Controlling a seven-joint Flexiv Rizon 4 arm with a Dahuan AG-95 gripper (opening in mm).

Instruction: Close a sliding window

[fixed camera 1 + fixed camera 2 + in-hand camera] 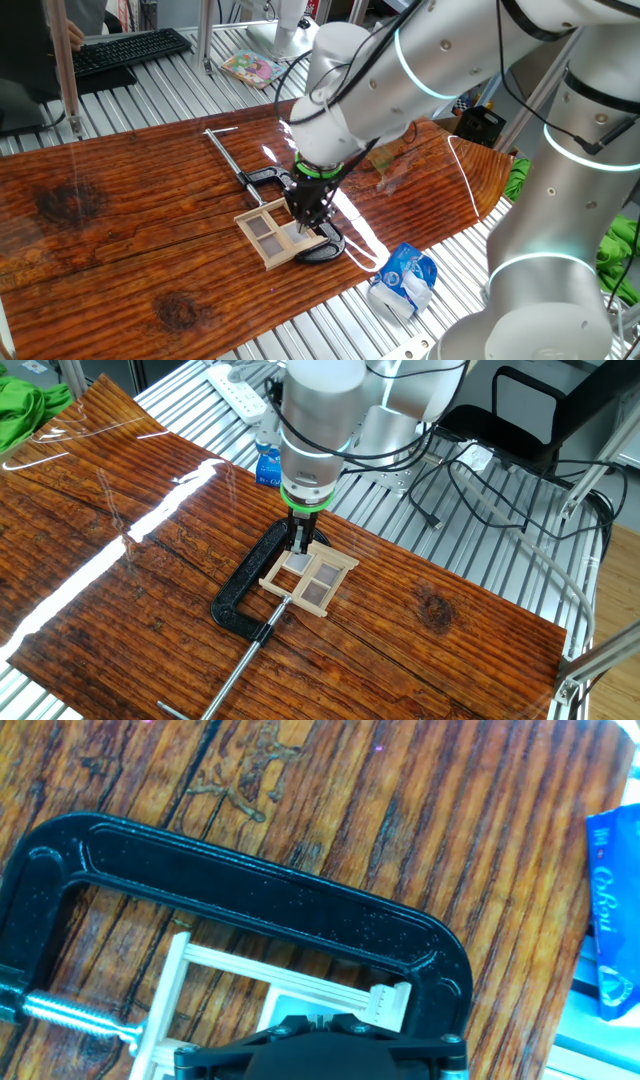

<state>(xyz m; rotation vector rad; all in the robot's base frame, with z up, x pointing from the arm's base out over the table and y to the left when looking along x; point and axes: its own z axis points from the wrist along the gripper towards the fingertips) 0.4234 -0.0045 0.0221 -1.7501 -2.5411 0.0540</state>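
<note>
Low in the centre of one fixed view, the small pale wooden sliding window [275, 233] with three greyish panes lies flat on the reddish-brown grained wooden table [120, 230], held inside the bow of a black metal C-clamp [325, 250] whose long steel screw [225, 158] runs toward the upper left. The black two-finger gripper [308, 222] stands on the window's right end, and its jaws are closed. The hand view shows the threaded screw tip [75, 1013] touching the window frame at the lower left, while a blue-and-white packet [405, 278] beyond the table's edge shows whole only in that fixed view.
</note>
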